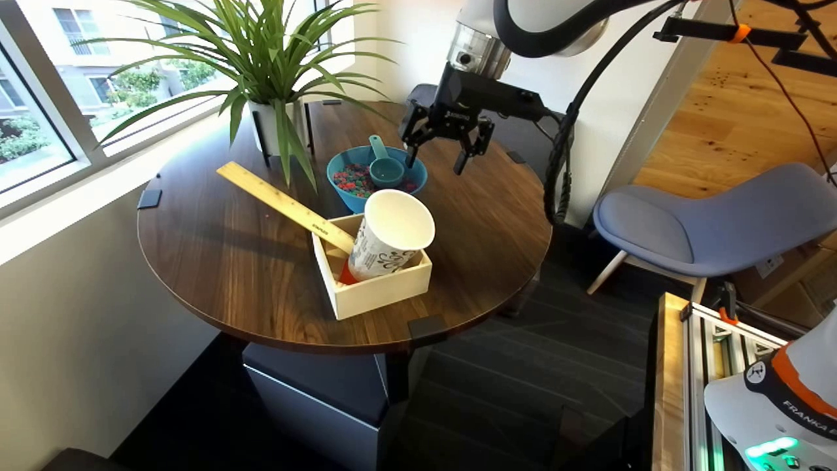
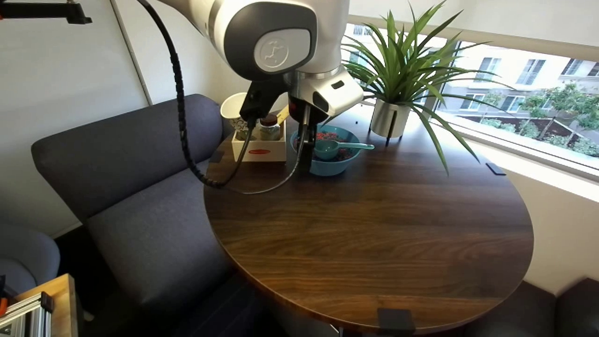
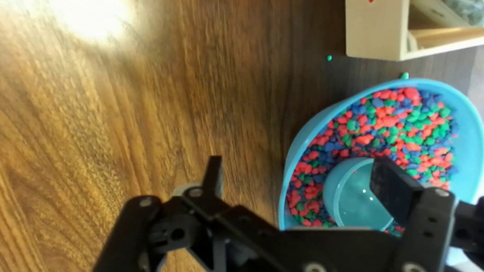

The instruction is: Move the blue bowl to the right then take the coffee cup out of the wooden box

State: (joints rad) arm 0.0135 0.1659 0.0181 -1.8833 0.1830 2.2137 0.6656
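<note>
The blue bowl (image 1: 346, 200) holds red, green and blue bits and a teal scoop (image 1: 387, 173); it also shows in an exterior view (image 2: 330, 167) and in the wrist view (image 3: 468, 143). The white coffee cup (image 1: 384, 245) with dark print leans in the wooden box (image 1: 386, 292), beside the bowl. The cup also shows partly hidden behind the arm in an exterior view (image 2: 232, 111); it is out of the wrist view. My gripper (image 1: 435, 163) is open and empty above the bowl's edge. In the wrist view (image 3: 297, 170) one finger is over the scoop, the other over bare table.
A wooden ruler (image 1: 281, 201) sticks out of the box over the table. A jar with a dark lid (image 2: 270, 127) stands in the box. A potted plant (image 1: 268, 131) stands near the bowl by the window, its leaves hanging close. The round table's edge (image 1: 274, 337) runs near the box.
</note>
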